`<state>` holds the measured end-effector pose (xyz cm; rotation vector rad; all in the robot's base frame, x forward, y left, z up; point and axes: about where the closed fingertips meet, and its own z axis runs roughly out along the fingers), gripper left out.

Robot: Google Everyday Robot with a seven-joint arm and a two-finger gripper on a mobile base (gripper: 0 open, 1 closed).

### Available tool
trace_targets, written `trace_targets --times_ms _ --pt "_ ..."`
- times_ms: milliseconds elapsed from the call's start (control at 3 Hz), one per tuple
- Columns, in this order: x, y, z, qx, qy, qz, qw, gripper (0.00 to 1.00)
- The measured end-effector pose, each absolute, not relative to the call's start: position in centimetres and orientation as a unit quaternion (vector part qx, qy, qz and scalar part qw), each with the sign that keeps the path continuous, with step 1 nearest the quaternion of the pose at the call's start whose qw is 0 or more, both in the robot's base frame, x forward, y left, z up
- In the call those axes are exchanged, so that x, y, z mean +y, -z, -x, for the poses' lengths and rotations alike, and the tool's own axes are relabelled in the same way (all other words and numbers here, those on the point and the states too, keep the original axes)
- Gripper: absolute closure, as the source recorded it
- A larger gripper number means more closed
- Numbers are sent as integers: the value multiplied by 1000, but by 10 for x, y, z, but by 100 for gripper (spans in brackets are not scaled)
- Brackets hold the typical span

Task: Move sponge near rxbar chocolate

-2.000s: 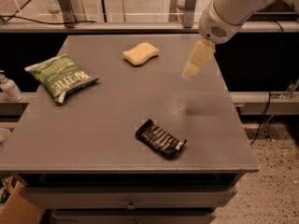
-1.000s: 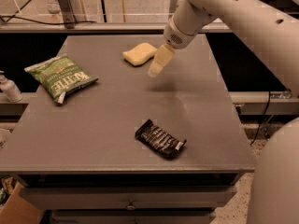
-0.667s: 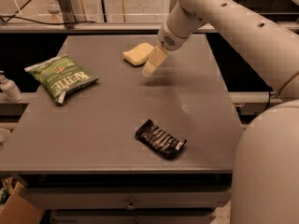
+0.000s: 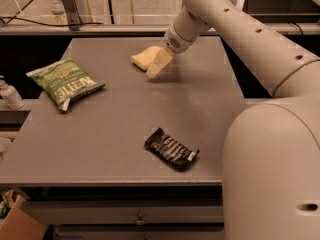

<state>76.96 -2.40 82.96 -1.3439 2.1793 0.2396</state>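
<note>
The sponge (image 4: 143, 57) is a pale yellow foam block lying at the back middle of the grey table (image 4: 100, 129). My gripper (image 4: 158, 66) hangs from the white arm right over the sponge's right end and partly covers it. The rxbar chocolate (image 4: 171, 149) is a flat black crinkled bar lying near the table's front edge, well in front of the sponge and gripper.
A green chip bag (image 4: 65, 82) lies on the left side of the table. My white arm (image 4: 260, 84) fills the right side of the view. A small bottle (image 4: 9, 95) stands off the table's left edge. A railing runs behind the table.
My gripper has moved left and toward the back, from the table's right side to the sponge's right end. The sponge, chip bag and rxbar have not moved.
</note>
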Motion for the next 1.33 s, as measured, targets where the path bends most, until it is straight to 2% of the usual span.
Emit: trace_targets --times_ms 333,1333 --pt "-19 -831 -780 817 -102 487 290 16" --pt "-40 -842 -776 831 -114 456 298 87"
